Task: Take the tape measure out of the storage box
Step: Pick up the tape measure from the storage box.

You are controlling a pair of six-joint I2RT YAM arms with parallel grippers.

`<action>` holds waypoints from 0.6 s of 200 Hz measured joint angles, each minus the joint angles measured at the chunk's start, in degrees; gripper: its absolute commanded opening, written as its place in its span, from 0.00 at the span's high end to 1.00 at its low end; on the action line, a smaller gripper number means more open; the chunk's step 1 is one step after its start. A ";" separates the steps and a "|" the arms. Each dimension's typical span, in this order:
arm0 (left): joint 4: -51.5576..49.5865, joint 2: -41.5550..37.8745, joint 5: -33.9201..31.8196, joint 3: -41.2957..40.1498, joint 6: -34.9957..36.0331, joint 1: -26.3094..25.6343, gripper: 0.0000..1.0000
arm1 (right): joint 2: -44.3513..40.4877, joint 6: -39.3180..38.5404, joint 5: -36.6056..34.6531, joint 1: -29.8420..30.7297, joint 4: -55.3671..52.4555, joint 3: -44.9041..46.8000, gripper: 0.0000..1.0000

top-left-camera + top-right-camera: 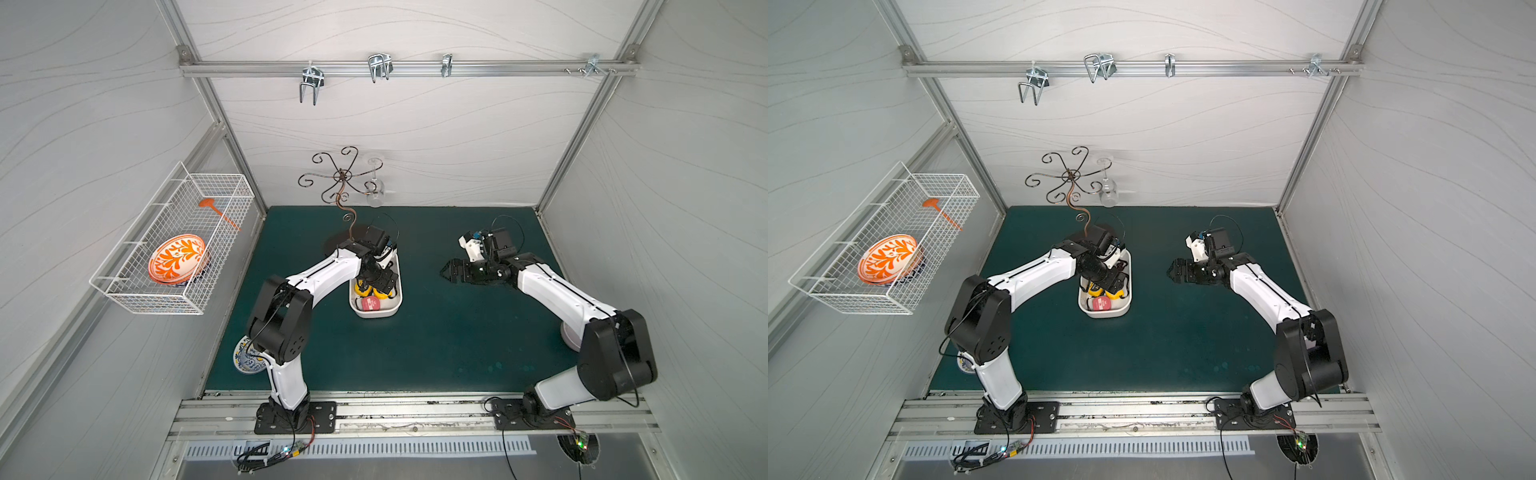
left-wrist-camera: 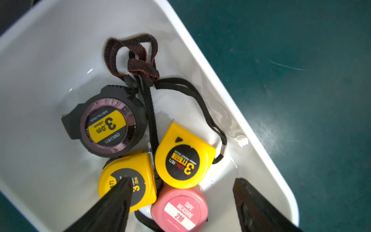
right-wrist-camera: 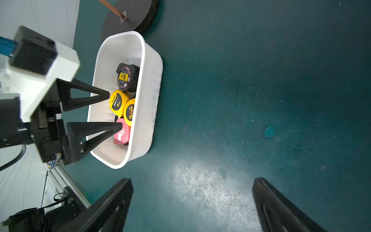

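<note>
Tape measures: four lying flat and touching, toward the near end of the storage box (image 3: 152,90), centre-left on the mat (image 1: 436,332). They are a black tape measure (image 2: 108,122), two yellow tape measures (image 2: 184,158) and a pink tape measure (image 2: 180,211).

Far left: wire basket (image 1: 145,297) with orange plate (image 1: 178,258), irrelevant.

Left gripper (image 3: 116,110) hangs over the box, jaws partly spread, nothing pinched. In the left wrist view one finger overlaps a yellow case, the other bare box floor.

Right gripper (image 3: 193,180): well right of the box, above bare mat, jaws wide, empty.

Handling, my guess: rigid plastic shells, dense for their size, smooth curved rims, so a slip risk. Pinch across opposite side edges, not faces. Straps (image 2: 132,58) are tangled, so a lift may drag neighbours.
</note>
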State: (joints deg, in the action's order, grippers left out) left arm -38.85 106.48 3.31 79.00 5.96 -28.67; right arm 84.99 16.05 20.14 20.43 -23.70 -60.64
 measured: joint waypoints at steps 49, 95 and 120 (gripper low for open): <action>-2.34 2.97 -1.88 2.03 1.49 -0.90 0.24 | -0.04 0.66 0.70 -0.04 0.85 1.64 0.01; -3.63 4.42 -1.77 2.78 2.05 -1.14 0.26 | -0.57 0.68 1.16 -0.33 0.96 2.51 0.01; -3.89 6.27 -1.79 4.04 2.34 -1.27 0.26 | -0.96 0.72 1.31 -0.48 0.96 2.54 0.01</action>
State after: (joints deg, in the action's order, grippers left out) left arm -42.74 112.75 1.52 83.05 8.29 -29.93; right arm 84.03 16.78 21.45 19.94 -22.74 -58.11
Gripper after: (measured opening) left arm 0.744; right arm 0.988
